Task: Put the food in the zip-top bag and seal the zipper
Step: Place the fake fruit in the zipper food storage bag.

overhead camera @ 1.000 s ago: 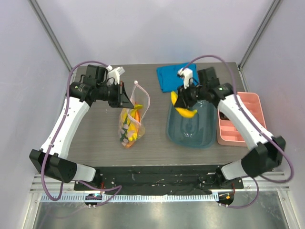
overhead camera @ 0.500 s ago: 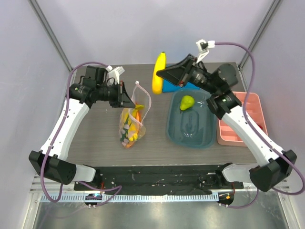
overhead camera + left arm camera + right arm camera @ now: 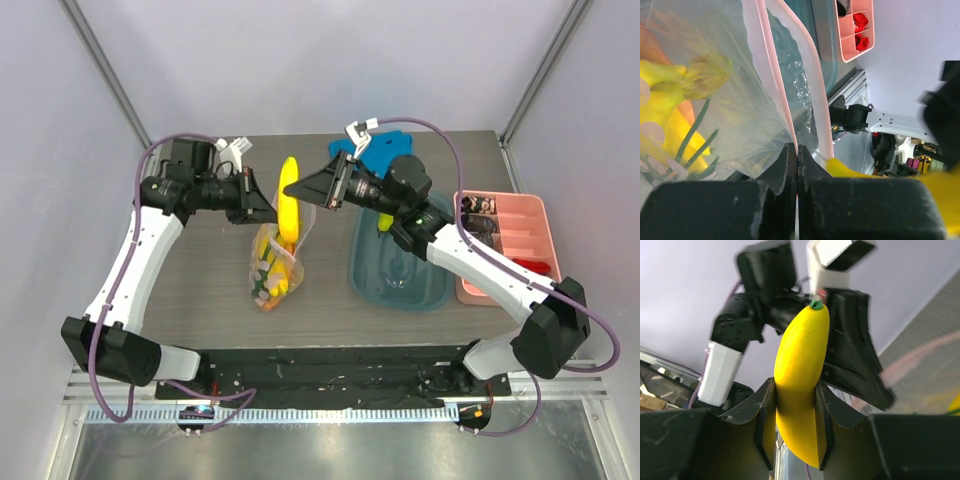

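Note:
In the overhead view the zip-top bag (image 3: 272, 270) stands on the table with yellow, orange and green food inside. My left gripper (image 3: 266, 208) is shut on its pink zipper strip (image 3: 769, 70), the jaws (image 3: 796, 162) pinching the near edge and holding the mouth up. My right gripper (image 3: 303, 191) is shut on a yellow banana (image 3: 289, 215), held upright just above the bag's mouth. In the right wrist view the banana (image 3: 799, 365) sits between both fingers (image 3: 794, 425). A green pear-like fruit (image 3: 383, 222) peeks out from behind the right arm in the teal tub.
The teal tub (image 3: 405, 275) lies right of the bag. A pink divided tray (image 3: 510, 260) with small dark and red pieces stands at the far right. A blue folded cloth (image 3: 378, 150) lies at the back behind the right arm.
My right gripper lifted the banana out of the teal tub, swung it left and brought it down over the bag's mouth. The left gripper kept hold of the bag edge.

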